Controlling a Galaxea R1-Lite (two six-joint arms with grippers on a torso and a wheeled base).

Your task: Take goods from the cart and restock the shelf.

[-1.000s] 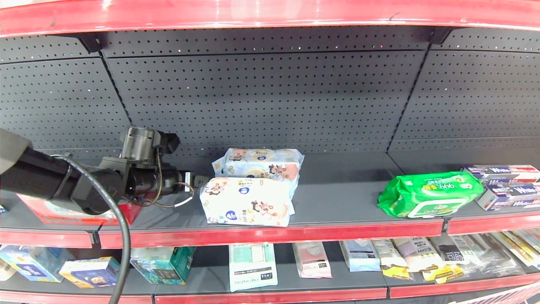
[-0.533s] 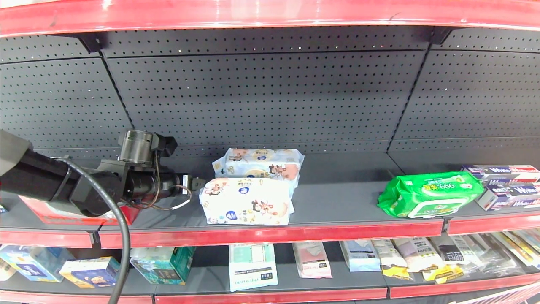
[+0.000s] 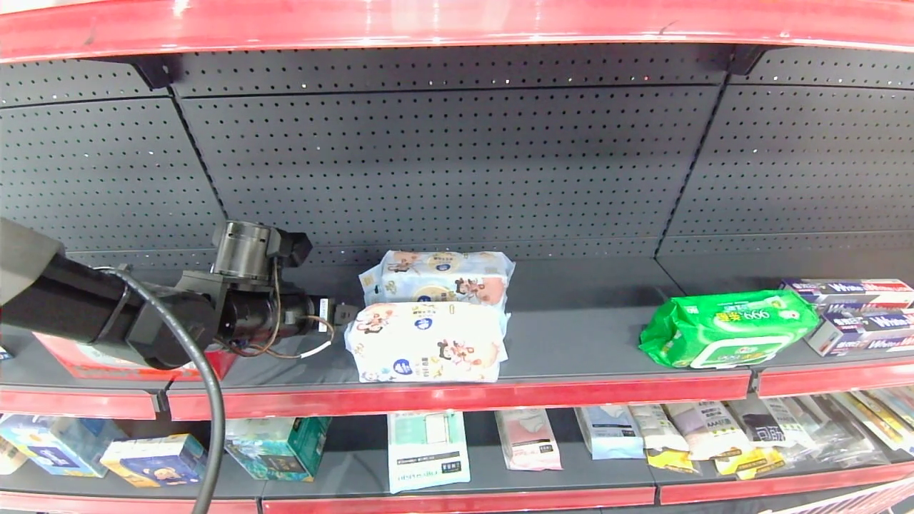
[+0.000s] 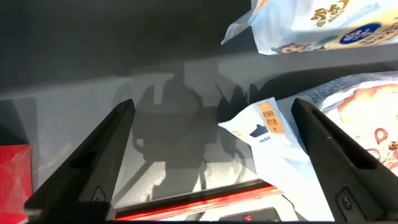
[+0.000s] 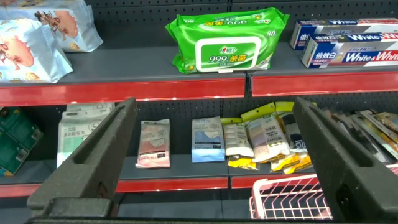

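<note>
The left end effector [image 4: 212, 107] was held low over the shelf [image 3: 585, 335], its two fingers spread wide and gripping nothing. The sealed end flap of the front pack [image 3: 427, 341] of patterned wipes lay in the gap between the fingers, nearer to one of them. Whether that finger touched the flap could not be made out. In the head view the wrist housing hid most of the fingers.

The front pack lay flat at the shelf's red front edge. The rear pack [image 3: 443, 275] sat just behind it, and the front one covered its lower edge, so contact between them could not be judged.

A red box [image 3: 86, 360] on the same shelf was largely hidden behind the left arm. Well apart on the robot's right lay a green pack [image 3: 728, 327], and just beside it the long boxes [image 3: 857, 314] were cut off by the frame edge.

The right end effector [image 5: 214, 106] was held out in front of the shelving, fingers wide apart and holding nothing. Past it the lower shelf [image 5: 186, 163] carried small flat packets too small to identify. A wire basket [image 5: 292, 199] was cut off at the frame's edge.
</note>
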